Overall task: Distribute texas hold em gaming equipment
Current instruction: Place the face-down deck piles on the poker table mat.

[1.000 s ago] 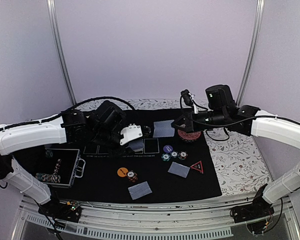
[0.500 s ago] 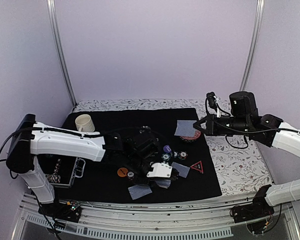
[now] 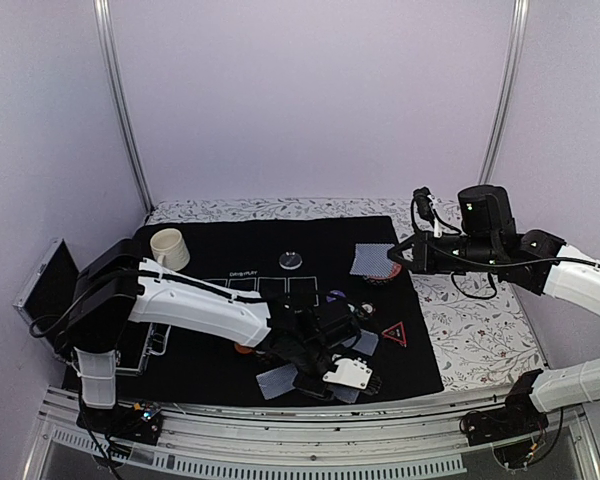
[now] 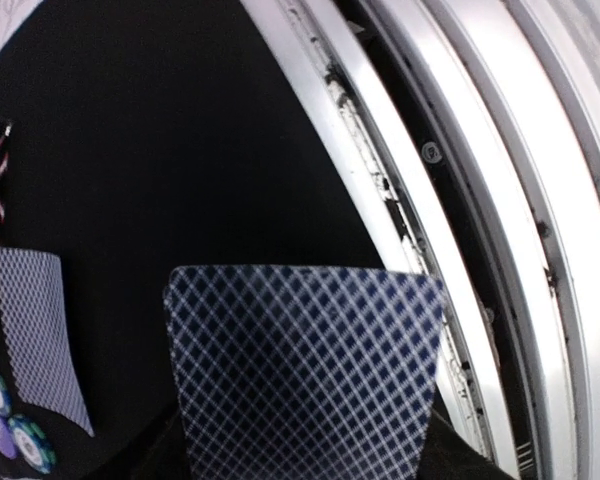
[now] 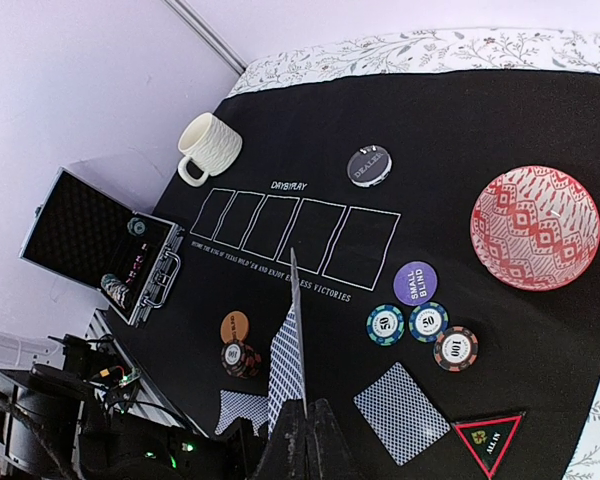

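Holds one playing card in the right claw, pinched tight across both faces at a short end. Keeps it off the black mat, at the far right, near the red bowl. From that wrist, shows it edge-on and upright, long axis running straight out from the claw, patterned back turned left.

Reaches with the left claw to the near edge of the mat, hard by the metal rail of the counter. Cannot tell whether apart or together there. Shows a second card, back toward the wrist camera, top edge lying straight across. Cuts off its lower part, so leaves its long axis unsure.

Expect light, thin, springy, slick stock. Likely to bend rather than break, and to slip from a loose pinch. Best taken at a short end, across both faces. Awkward to lift while flat, so tip up an edge first.
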Controlling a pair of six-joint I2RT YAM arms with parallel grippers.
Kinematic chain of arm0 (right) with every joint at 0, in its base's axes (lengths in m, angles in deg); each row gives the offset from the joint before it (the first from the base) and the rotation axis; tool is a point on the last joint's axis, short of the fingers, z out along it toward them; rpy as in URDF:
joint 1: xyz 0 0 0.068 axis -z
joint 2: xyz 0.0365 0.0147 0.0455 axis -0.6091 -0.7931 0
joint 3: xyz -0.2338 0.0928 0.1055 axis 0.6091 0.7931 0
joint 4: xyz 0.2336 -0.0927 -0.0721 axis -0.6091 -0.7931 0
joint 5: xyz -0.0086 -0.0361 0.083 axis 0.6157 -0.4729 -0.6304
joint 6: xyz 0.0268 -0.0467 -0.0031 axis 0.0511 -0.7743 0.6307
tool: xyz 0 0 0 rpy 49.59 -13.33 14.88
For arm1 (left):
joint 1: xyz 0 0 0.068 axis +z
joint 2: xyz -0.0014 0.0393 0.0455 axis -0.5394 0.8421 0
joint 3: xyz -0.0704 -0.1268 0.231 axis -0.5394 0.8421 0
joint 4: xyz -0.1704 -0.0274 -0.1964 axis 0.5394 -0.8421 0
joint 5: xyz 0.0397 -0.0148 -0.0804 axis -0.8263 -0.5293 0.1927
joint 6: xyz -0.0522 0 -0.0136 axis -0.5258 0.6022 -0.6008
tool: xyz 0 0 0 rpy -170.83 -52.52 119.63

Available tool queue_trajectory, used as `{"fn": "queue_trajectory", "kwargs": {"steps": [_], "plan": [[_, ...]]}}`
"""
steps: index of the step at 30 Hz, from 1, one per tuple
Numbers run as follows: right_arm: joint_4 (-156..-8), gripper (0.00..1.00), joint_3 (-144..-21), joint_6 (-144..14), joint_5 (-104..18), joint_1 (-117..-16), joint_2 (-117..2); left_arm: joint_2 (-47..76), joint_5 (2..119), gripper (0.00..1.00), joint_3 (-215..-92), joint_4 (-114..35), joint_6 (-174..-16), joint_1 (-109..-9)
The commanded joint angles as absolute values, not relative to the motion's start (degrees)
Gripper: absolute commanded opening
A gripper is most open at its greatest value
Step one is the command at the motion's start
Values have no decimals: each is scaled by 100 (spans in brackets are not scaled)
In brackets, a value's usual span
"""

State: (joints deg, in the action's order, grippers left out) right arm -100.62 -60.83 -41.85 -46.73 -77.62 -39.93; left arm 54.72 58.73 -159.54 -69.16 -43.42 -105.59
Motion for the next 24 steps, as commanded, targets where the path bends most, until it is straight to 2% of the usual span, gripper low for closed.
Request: {"fn": "queue_trajectory", "kwargs": {"steps": [1, 4, 5, 7, 11, 17, 21, 24], "plan": [[-10080, 2, -6009, -4146, -4734, -7734, -3931, 5451, 5769, 73, -16075, -6799, -4312, -10550], [-10080, 2, -6026, -4153, -4759, -7740, -3944, 5276, 5697, 84, -15923, -6606, -4327, -10546], [-10080, 2, -6029, -4161, -4772, -7735, -3950, 5231, 5684, 93, -15892, -6546, -4336, -10546], [-10085, 2, -6061, -4204, -4819, -7734, -3970, 4903, 5697, 98, -15869, -6502, -4376, -10548], [-10176, 2, -6156, -4363, -4899, -7734, -4028, 4284, 5992, 98, -15797, -6498, -4440, -10550], [-10461, 2, -6392, -4769, -5087, -7737, -4274, 2696, 6852, 98, -15342, -6437, -4502, -10531], [-10505, 2, -6525, -5202, -5468, -7880, -4496, 1832, 7133, 97, -15150, -6147, -5553, -10008], [-10502, 2, -6681, -5728, -5586, -8385, -4597, 1590, 7797, 84, -15287, -6403, -6364, -9058]]}}
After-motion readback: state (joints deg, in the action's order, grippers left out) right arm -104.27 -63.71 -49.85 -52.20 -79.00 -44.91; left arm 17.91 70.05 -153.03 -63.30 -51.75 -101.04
